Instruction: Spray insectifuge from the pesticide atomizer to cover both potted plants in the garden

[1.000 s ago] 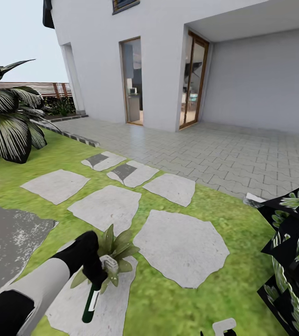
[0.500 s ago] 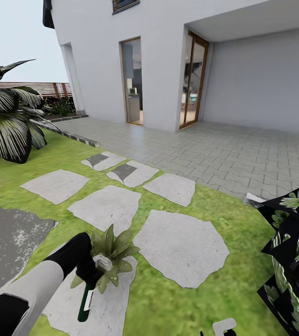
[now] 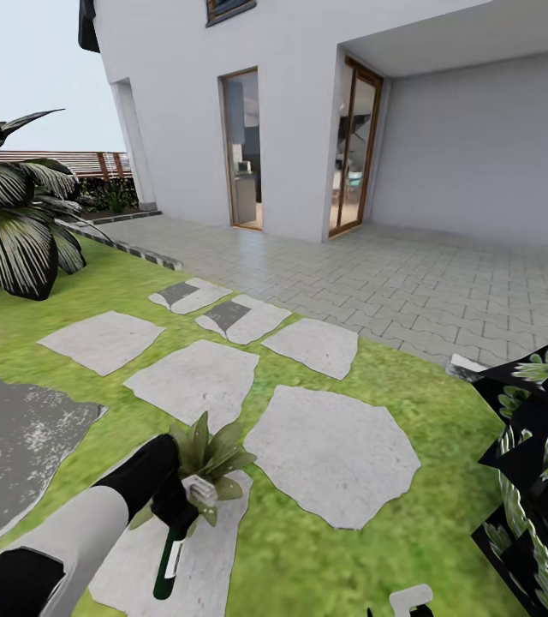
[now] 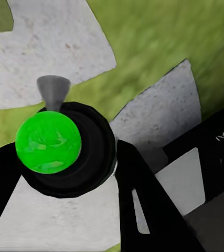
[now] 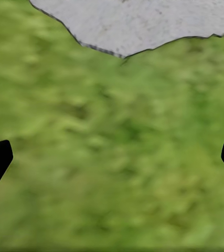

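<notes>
Left gripper (image 3: 178,506) sits low left of the head frame, clamped around the spray bottle (image 3: 174,548). Bottle hangs roughly upright, tilted slightly: white trigger head at top, dark slim body pointing down over a grey stepping stone (image 3: 171,566). The head of the bottle is right against the small potted plant (image 3: 210,458), whose green leaves fan out just above and right of it.

Versus half a second ago: the arm and bottle have shifted right and a little down in the frame; the trigger head was a little higher in the leaves, now it is slightly lower but still among them. Close to where it was a second ago. Camera has not moved; house, paving and stones are all in the same spots.

Left wrist view: bottle (image 4: 64,149) seen end-on, round dark body with a bright green centre, black fingers (image 4: 148,205) on either side of it, stone and grass behind.

Right gripper (image 5: 112,157): finger tips at opposite frame edges, spread wide, holding nothing, over lawn (image 5: 106,157) with a stone edge beyond. No spray specks that I can make out on the leaves.

Big dark bush (image 3: 13,214) upper left, another dark leafy plant (image 3: 539,463) at right edge.
</notes>
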You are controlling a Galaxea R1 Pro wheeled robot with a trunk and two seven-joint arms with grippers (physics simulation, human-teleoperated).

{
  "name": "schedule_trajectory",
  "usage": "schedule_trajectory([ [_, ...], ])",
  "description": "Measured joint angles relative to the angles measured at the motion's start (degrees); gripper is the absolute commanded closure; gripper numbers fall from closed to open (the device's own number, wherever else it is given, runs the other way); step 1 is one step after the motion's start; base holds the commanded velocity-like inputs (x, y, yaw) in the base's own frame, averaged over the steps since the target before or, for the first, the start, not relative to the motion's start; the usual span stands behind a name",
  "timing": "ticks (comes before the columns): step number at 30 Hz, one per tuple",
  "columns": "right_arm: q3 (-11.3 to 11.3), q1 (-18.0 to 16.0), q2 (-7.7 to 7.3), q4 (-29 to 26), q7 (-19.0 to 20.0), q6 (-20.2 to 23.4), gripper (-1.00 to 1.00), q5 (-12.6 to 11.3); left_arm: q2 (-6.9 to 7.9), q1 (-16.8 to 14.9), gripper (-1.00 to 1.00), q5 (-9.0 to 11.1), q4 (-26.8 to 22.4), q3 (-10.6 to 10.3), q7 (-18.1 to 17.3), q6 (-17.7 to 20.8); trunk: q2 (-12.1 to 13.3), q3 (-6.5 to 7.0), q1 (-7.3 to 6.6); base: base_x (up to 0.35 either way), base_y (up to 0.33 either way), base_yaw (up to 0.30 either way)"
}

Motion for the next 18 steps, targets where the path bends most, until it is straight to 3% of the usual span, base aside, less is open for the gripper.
schedule_trajectory([
  [9, 0.0, 0.0, 0.0, 0.0, 0.0, 0.0, -1.0, 0.0, 0.97, 2.21, 1.0, 0.17, 0.13, -0.03, 0.44, -0.01, 0.0, 0.0, 0.0, 0.0, 0.0, 0.0],
  [16, -0.01, 0.0, 0.0, -0.09, 0.0, 0.0, -1.0, -0.09, 0.04, 2.57, 1.0, 0.47, -2.12, 0.42, 0.96, 0.13, 0.0, 0.0, 0.0, 0.0, 0.0, 0.028],
  [18, -0.01, 0.0, 0.0, -0.08, 0.0, 0.0, -1.0, -0.08, -0.05, 2.57, 1.0, 0.5, -3.35, 1.93, 1.08, 0.21, 0.0, 0.0, 0.0, 0.0, 0.0, 0.21],
])
